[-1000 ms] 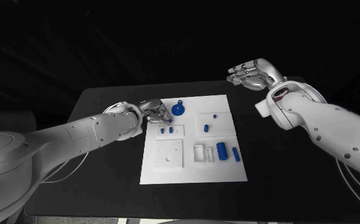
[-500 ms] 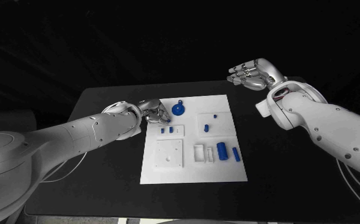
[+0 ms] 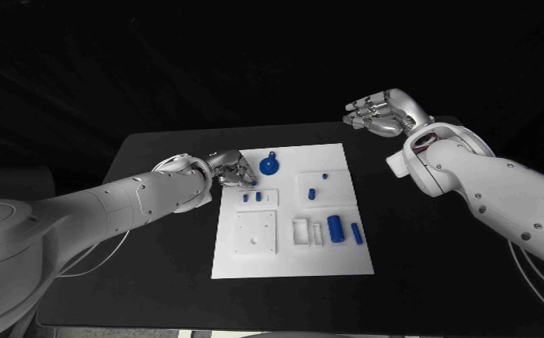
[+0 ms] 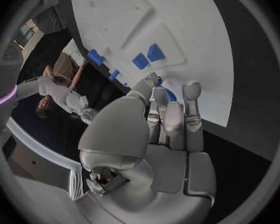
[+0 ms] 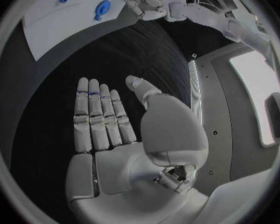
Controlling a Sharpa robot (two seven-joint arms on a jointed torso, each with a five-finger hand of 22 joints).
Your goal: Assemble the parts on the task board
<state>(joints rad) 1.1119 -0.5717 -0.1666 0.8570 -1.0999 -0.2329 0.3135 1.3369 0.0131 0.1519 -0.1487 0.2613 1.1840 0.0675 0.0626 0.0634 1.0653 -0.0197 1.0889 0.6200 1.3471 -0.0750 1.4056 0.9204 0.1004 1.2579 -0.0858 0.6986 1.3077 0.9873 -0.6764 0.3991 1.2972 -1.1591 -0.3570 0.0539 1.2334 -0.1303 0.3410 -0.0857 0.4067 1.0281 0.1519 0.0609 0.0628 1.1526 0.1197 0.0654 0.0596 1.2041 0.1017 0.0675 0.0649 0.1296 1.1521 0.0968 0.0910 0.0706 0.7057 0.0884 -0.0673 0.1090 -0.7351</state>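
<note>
The white task board [image 3: 289,259] lies in the middle of the black table. A round blue part with a tab [image 3: 270,165] rests near its far edge. My left hand [image 3: 233,170] hovers at the board's far-left corner, just beside that part and holding a small blue piece. In the left wrist view its fingers [image 4: 174,119] stretch out side by side, and a bit of that small blue piece [image 4: 169,94] shows between their tips. Small blue pieces [image 3: 251,195] stand in the board, and a blue cylinder [image 3: 336,225] and a rod [image 3: 356,233] lie near its right edge. My right hand [image 3: 382,114] is raised, flat and empty.
A square white block [image 3: 256,232] and a small white frame [image 3: 307,230] sit on the board's near half. Bare black table [image 3: 170,275] runs along both sides of the board. My right forearm [image 3: 476,181] hangs over the table's right edge.
</note>
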